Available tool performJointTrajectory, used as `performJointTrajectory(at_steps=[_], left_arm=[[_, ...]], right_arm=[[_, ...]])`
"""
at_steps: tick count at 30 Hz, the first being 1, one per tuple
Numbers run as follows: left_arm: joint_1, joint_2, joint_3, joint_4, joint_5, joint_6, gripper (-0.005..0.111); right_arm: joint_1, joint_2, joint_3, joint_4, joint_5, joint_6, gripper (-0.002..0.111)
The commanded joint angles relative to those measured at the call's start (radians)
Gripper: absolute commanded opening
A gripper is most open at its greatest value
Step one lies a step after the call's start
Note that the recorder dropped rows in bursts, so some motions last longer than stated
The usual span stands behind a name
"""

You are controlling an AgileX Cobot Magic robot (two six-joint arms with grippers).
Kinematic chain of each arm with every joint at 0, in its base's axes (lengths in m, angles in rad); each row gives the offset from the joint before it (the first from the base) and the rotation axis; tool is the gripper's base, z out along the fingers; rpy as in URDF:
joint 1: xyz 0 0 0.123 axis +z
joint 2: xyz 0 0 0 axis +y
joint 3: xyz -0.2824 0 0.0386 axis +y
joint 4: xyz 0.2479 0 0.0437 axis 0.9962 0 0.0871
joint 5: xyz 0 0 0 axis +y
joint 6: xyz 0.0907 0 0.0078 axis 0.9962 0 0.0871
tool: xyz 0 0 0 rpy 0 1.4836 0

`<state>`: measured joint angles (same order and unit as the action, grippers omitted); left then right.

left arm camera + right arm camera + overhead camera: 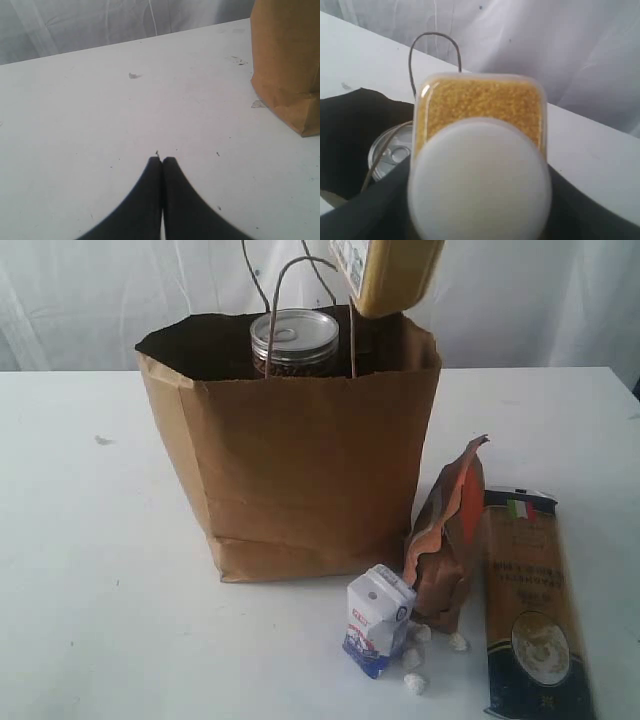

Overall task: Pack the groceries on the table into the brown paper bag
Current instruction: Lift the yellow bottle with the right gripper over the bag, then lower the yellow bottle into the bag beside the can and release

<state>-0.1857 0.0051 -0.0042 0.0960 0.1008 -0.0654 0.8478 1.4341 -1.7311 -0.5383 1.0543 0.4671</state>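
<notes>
The brown paper bag (pixel 300 470) stands open on the white table (pixel 90 570). Inside it, a dark pull-tab can (pixel 294 340) shows its silver lid near the rim. A yellow white-capped bottle (pixel 398 275) hangs above the bag's right back corner. My right gripper (pixel 480 200) is shut on it, with dark fingers on either side of the white cap (pixel 480 170). The same can (pixel 390 155) lies left of the bottle in the right wrist view. My left gripper (pixel 162 160) is shut and empty over bare table, to the left of the bag (pixel 290 60).
Right of the bag's front corner stand a small white-blue carton (pixel 378 620) and a brown-orange pouch (pixel 450 540). A long spaghetti pack (pixel 530 610) lies beside them. Small white lumps (pixel 415 670) sit by the carton. The bag's cord handles (pixel 290 280) stick up near the bottle.
</notes>
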Motion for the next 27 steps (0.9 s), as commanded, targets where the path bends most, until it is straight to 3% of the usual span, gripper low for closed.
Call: performJointTrajectory(at_steps=[1,16,27], left_arm=[[0.003,-0.005,0.004,-0.001,-0.003,-0.001,0.0],[0.003,-0.005,0.004,-0.001,-0.003,-0.001,0.0],[0.003,-0.005,0.004,-0.001,-0.003,-0.001,0.0]], right_arm=[[-0.041,-0.004,-0.012,-0.038,-0.043,0.007,0.0],[-0.063,0.097,-0.012,-0.015,-0.035,0.01,0.0],[-0.152,0.161,-0.012,0.098,0.031,-0.001,0.0]])
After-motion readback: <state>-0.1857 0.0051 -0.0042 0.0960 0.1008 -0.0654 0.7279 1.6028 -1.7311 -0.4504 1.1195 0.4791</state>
